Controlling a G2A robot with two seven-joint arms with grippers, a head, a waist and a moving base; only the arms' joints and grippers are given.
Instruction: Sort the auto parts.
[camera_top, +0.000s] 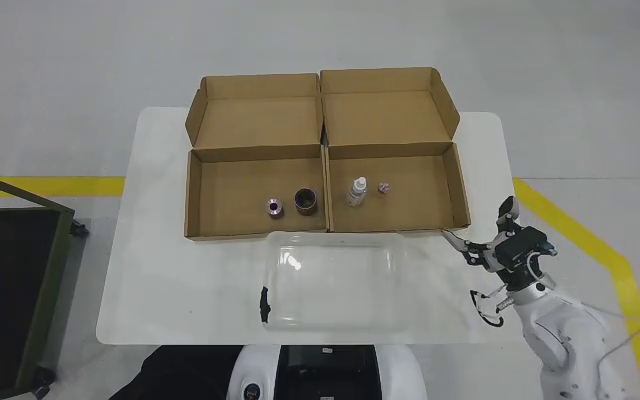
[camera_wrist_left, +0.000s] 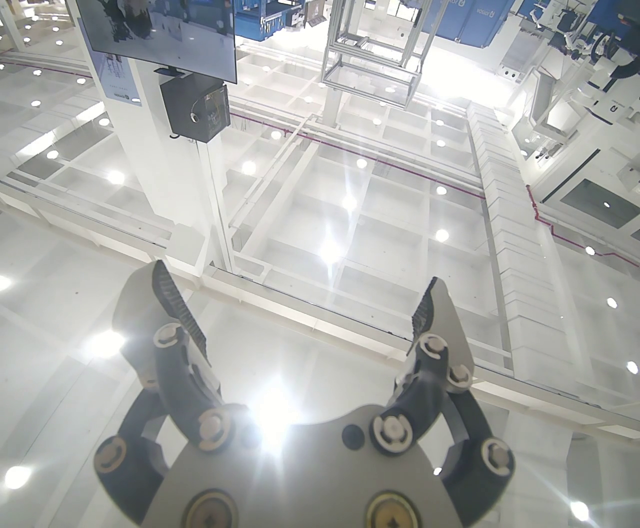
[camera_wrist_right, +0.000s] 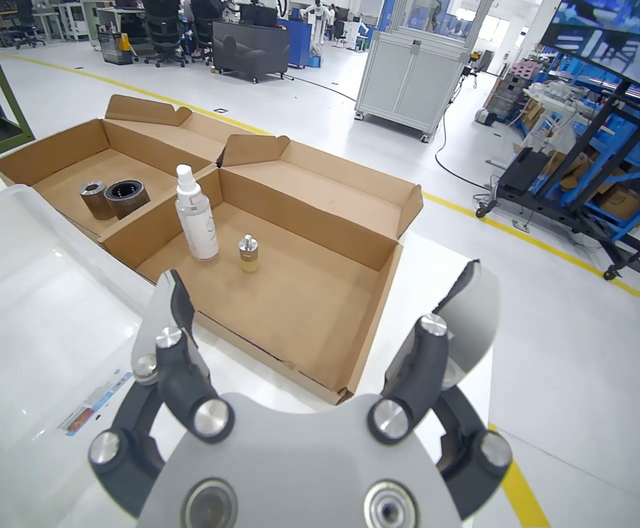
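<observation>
Left claw (camera_wrist_left: 296, 276) and right claw (camera_wrist_right: 322, 277) open, empty; right going in low could clip the box (camera_wrist_right: 377, 300) wall or topple the bottle (camera_wrist_right: 196, 220).

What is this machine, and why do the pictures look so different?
It is a robot with two arms; each ends in jaws for grabbing. One picture looks down from above the arms at a table. The other two come from cameras on its wrists. The left wrist camera points up at the ceiling; the right one looks across the table. The left box holds a metal cylinder and a dark ring; the right box holds a spray bottle and a small metal fitting. A clear tray sits nearer the robot. Both pairs of jaws are open and hold nothing.
</observation>
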